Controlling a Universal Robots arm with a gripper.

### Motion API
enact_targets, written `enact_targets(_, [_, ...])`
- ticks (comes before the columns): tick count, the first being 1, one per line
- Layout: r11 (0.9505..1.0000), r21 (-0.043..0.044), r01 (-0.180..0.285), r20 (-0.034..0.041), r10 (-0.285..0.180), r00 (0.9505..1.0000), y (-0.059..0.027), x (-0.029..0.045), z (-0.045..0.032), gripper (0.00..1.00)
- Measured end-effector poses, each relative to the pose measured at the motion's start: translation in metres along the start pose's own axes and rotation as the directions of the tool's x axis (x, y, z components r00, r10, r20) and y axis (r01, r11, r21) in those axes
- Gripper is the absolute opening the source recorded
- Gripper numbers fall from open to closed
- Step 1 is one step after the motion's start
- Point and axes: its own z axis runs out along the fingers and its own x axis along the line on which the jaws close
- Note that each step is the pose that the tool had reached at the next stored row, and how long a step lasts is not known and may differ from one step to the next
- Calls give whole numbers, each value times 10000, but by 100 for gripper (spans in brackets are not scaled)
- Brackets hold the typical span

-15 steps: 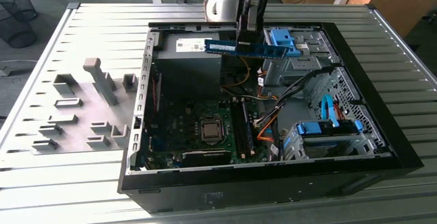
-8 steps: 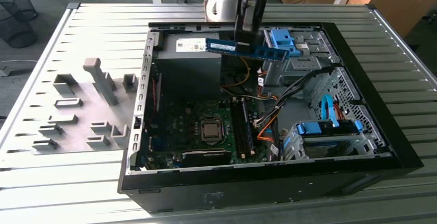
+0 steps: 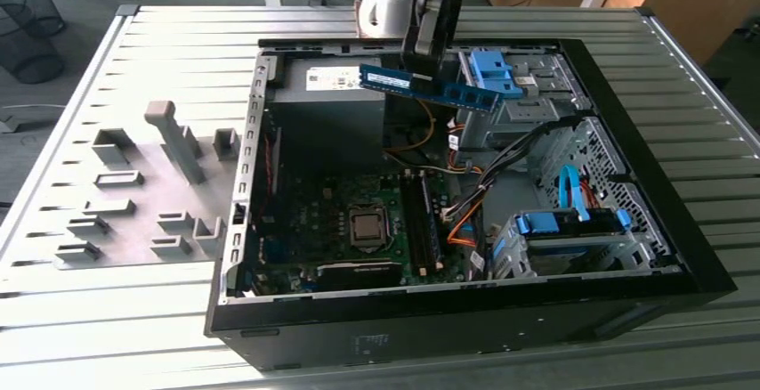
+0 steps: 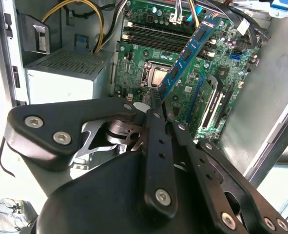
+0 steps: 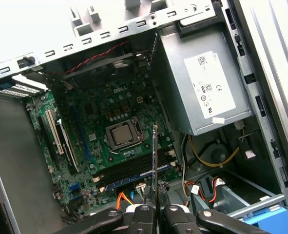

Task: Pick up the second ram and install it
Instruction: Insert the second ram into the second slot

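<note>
Gripper (image 3: 418,74) clamped on second ram (image 3: 430,87), pinch near the middle, long edge down, probably for straight seating. Stick aloft over open case (image 3: 707,270), at 12 o'clock of CPU socket (image 3: 368,225) in exterior view, apart from motherboard (image 3: 309,221). Memory slots (image 3: 418,221) at socket's 3 o'clock. Arm (image 3: 428,16) reaches steeply down from 12 o'clock, wrist aimed into case.

The second ram (image 3: 460,94) is blue with small dark chips, the gripper (image 4: 157,97) matte black, the motherboard (image 5: 129,105) deep green — its slots black and blue — the power supply (image 5: 202,83) grey with a white label, the drive-bay clips (image 3: 493,69) bright blue.
</note>
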Motion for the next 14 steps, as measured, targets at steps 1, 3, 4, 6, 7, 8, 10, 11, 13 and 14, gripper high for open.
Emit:
enact_targets(1, [10000, 0, -12, 0, 12, 10000, 0, 0, 0, 14])
enact_targets(3, [10000, 0, -13, 0, 13, 10000, 0, 0, 0, 14])
enact_targets(4, [10000, 1, -14, 0, 14, 10000, 0, 0, 0, 14])
enact_targets(6, [10000, 1, -15, 0, 15, 10000, 0, 0, 0, 14])
enact_targets(7, [10000, 1, -16, 0, 16, 10000, 0, 0, 0, 14])
enact_targets(8, [10000, 1, -17, 0, 17, 10000, 0, 0, 0, 14])
enact_targets(10, [10000, 1, -21, 0, 21, 10000, 0, 0, 0, 14])
enact_targets(11, [10000, 2, -35, 0, 35, 10000, 0, 0, 0, 14])
enact_targets(13, [9999, 5, -107, 0, 107, 9999, 0, 0, 0, 14])
enact_targets(14, [9998, 9, -189, 4, 189, 9998, 0, 0, 2, 14])
